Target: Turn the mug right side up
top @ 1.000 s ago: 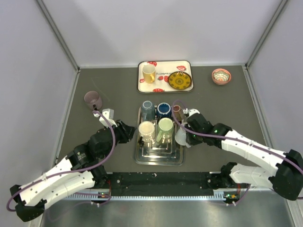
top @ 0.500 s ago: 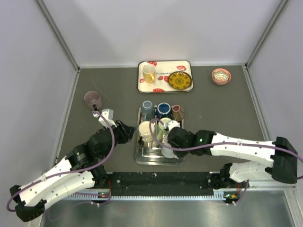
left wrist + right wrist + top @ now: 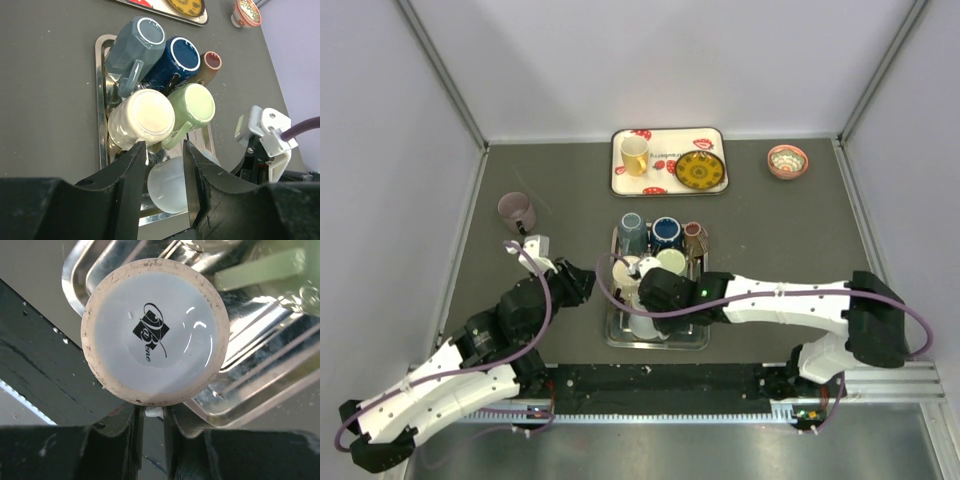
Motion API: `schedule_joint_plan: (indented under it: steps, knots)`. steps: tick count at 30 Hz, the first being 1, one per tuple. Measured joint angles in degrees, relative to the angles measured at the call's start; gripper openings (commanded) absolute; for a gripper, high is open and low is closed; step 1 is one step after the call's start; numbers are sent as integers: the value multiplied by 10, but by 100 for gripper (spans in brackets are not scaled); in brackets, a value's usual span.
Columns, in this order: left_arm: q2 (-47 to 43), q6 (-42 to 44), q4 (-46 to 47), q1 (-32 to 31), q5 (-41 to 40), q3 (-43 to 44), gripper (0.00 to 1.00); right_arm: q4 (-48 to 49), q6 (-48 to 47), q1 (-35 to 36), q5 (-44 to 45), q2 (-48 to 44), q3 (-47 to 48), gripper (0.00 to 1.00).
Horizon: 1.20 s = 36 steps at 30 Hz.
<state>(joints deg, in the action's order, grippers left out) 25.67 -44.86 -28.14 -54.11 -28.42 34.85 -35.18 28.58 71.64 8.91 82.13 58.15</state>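
Right arm (image 3: 780, 300) across tray (image 3: 670, 342), fingers (image 3: 112, 440) gripping mug (image 3: 155, 330)

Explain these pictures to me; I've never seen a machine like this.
Two robot arms are bolted to a table. One picture looks down on both; the other two come from a camera on each wrist. A metal tray holds several upside-down mugs. The right tool seems to pinch a white mug by its handle, bottom towards the camera, so not yet turned. The left tool is open and empty. Farther back: a patterned tray with a yellow mug and plate, a bowl, a purple cup.
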Motion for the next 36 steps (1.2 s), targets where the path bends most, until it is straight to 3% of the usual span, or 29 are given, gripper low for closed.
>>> schedule_joint_plan:
  steps: [9, 18, 23, 28, 31, 36]
  knots:
    - [-26, -4, -29, 0, -24, -10, 41, 42, -3, 0, -29, 82, 29, 0]
    - [-32, -7, -36, 0, -29, -22, 41, 71, -5, 4, -23, 108, 43, 1]
    - [-32, -7, -36, 0, -30, -23, 41, 72, -5, 13, -12, 117, 50, 35]
    - [-32, -7, -36, 0, -33, -23, 43, 68, -1, 24, -6, 115, 49, 47]
    - [-31, -7, -36, 0, -38, -23, 50, 63, 1, 34, 8, 92, 39, 53]
    - [-14, -5, -40, 0, -66, -20, 61, 32, 11, 60, 39, -27, 33, 63]
